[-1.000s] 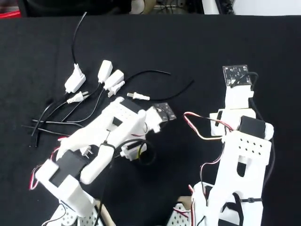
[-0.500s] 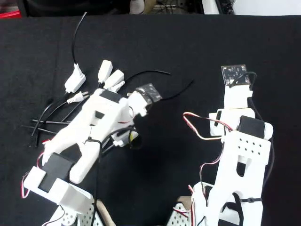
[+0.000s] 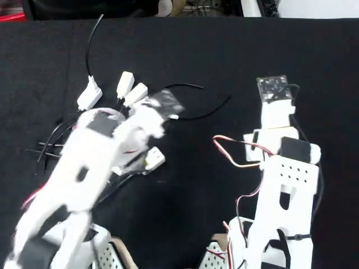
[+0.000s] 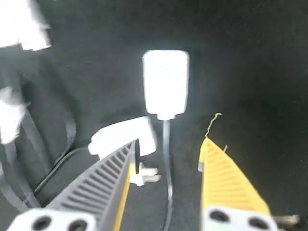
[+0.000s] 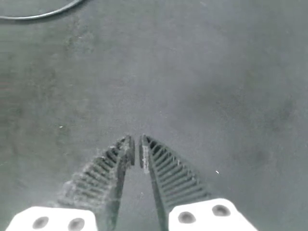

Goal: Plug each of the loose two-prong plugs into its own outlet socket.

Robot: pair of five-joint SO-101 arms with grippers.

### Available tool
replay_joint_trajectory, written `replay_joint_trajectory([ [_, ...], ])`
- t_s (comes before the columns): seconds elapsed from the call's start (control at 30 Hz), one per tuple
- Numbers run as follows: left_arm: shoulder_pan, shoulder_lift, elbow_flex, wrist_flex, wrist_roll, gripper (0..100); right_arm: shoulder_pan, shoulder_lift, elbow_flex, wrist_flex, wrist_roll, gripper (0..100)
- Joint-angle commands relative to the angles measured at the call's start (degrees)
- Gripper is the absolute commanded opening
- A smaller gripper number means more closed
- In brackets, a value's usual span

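**Pincer open astride a socket's lead**

Left gripper [image 4: 169,143] stands open, its grey finger [image 4: 103,185] and yellow finger [image 4: 226,180] spread wide with nothing clamped. A black cable [image 4: 166,168] runs through the gap between them and ends in a white rectangular outlet socket [image 4: 165,82] just past the fingertips. Beside that cable, close to the grey finger's tip, lies a white two-prong plug [image 4: 124,138], its metal prongs showing at the finger's edge. Whether the finger touches it cannot be told.

From above, the left arm [image 3: 84,162] slants from the near left corner up to a cluster of 3 white connectors [image 3: 124,84]. It covers part of a tangle of black leads [image 3: 53,140] spread over the left side of the table. A thin black lead [image 3: 210,111] curves out from under the arm's tip toward the middle.

Right gripper [image 5: 136,142] is closed on nothing, with only a sliver between its ribbed fingers. It hangs over the black cloth, and a cable arc [image 5: 38,14] lies well apart from it. The right arm [image 3: 286,185] stretches along the right side, well apart from the connectors.

Black cloth covers the table [image 3: 224,50]. Beyond its far edge sit a red object [image 3: 11,15] and pale clutter [image 3: 168,7].
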Motion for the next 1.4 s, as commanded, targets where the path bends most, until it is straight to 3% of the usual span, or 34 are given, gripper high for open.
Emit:
replay_joint_trajectory([
  [0.0, -8.7, -18.6, 5.0, 0.6, 0.5, 21, -7.0, -1.0, -2.3, -0.1, 0.2, 2.9],
  [0.27, -28.7, -38.0, 29.1, -8.9, 0.4, 21, -30.2, 3.0, -3.6, -5.3, 6.8, 7.7],
  [0.47, -34.4, -50.0, 45.6, -12.8, 0.3, 21, -39.2, 26.2, -16.9, -11.0, 12.1, 14.1],
  [0.63, -36.5, -62.9, 55.7, -12.5, 0.3, 21, -40.8, 47.2, -30.8, -13.2, 22.2, 14.5],
  [0.77, -38.3, -72.1, 62.9, -12.4, -0.3, 21, -39.6, 55.1, -38.7, -13.2, 24.4, 14.5],
  [0.9, -38.8, -70.2, 63.4, -12.8, -6.1, 21, -39.9, 60.4, -42.4, -13.5, 24.4, 14.5],
  [1.2, -38.8, -70.2, 63.9, -12.8, -6.3, 21, -36.8, 72.5, -53.6, -13.2, 24.4, 14.1],
  [1.37, -38.8, -70.2, 64.5, -12.9, -6.5, 21, -37.5, 74.9, -57.1, -6.6, 26.9, 8.4],
])
